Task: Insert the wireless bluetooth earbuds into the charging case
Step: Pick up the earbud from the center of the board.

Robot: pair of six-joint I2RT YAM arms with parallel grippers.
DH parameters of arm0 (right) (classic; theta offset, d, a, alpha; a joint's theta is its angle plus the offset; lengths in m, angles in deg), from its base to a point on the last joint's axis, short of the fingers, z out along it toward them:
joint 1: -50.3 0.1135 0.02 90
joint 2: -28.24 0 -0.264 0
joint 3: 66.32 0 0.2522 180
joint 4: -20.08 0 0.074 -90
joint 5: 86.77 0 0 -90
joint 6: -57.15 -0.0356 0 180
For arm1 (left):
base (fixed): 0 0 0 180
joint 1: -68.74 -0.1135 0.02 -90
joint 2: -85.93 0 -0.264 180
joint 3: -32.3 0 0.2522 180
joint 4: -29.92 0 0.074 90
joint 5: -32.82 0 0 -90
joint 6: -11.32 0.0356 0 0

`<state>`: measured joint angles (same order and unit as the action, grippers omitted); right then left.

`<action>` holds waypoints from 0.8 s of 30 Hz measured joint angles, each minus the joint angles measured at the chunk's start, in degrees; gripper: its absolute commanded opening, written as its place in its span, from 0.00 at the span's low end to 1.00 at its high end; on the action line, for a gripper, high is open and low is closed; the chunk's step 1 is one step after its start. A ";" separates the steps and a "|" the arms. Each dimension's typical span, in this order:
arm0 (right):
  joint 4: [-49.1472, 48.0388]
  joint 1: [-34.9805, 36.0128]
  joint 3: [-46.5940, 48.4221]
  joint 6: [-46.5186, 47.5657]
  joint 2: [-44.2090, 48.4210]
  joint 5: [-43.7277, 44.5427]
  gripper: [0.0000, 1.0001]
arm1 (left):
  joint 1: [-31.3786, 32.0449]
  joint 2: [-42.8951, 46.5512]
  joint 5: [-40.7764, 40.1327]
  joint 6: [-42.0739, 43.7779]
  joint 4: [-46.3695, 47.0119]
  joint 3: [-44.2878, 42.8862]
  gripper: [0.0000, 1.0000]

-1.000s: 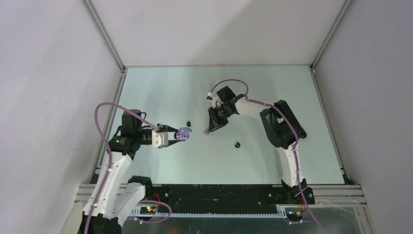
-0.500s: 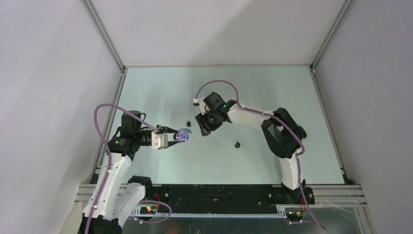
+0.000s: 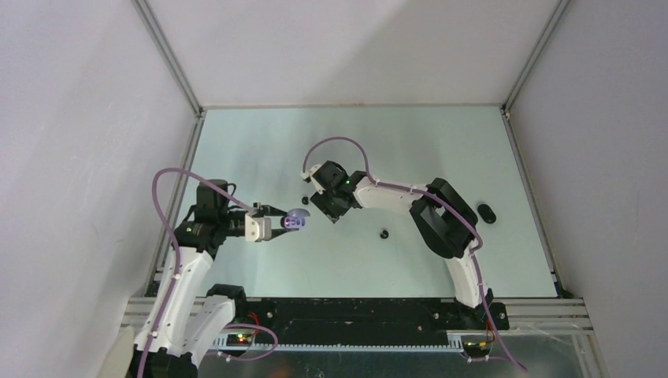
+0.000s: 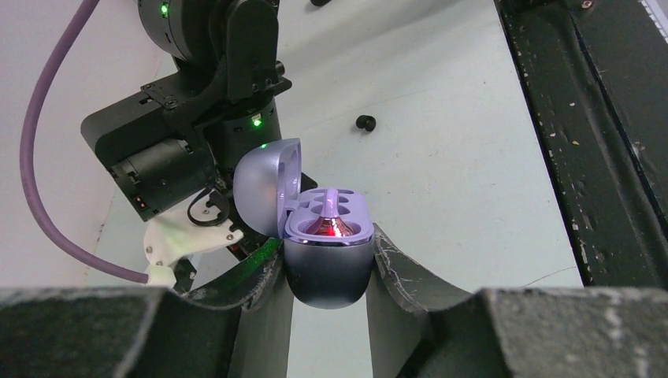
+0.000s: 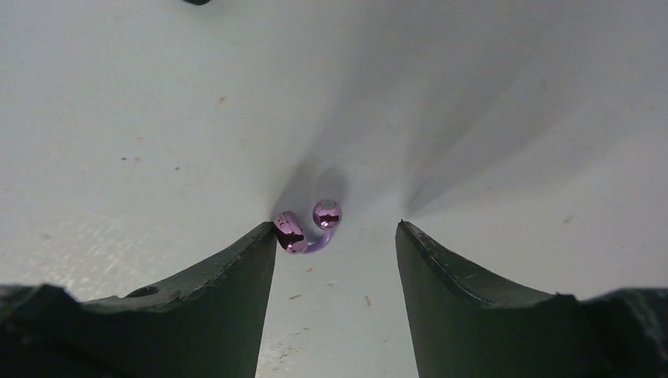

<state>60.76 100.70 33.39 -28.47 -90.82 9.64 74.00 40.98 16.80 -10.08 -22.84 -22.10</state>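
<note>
My left gripper (image 3: 285, 222) is shut on the purple charging case (image 3: 296, 221), held above the table with its lid open. In the left wrist view the case (image 4: 327, 268) sits between both fingers, and a purple earbud (image 4: 334, 227) with a red glow lies in one well. My right gripper (image 5: 335, 236) is open and low over the table. A glossy purple earbud (image 5: 306, 229) lies on the surface, touching the tip of the left finger (image 5: 236, 291). In the top view the right gripper (image 3: 321, 209) is just right of the case and hides this bud.
Two small black earbuds lie on the table: one (image 3: 306, 200) between the grippers, one (image 3: 384, 233) nearer the front, also seen as a black earbud (image 4: 364, 122) from the left wrist. A black oval object (image 3: 486, 213) rests at the right. The right arm's wrist (image 4: 197, 118) stands close behind the case.
The right arm has swung left toward the held case, and its jaws have opened, leaving the purple earbud on the table. The left arm has stayed still.
</note>
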 measured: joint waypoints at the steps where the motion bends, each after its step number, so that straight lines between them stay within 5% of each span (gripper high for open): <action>1: 0.00 -0.17 0.11 0.17 -0.09 0.39 0.62 | 0.00 0.00 0.00 0.04 -0.13 0.00 0.00; 24: 3.37 -6.91 0.87 3.45 -0.17 -2.40 0.65 | -0.04 0.00 0.22 0.46 -0.59 0.00 0.00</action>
<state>64.13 93.79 34.27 -25.02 -91.00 7.24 73.96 40.98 17.01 -9.62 -23.43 -22.10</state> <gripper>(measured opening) 0.644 0.374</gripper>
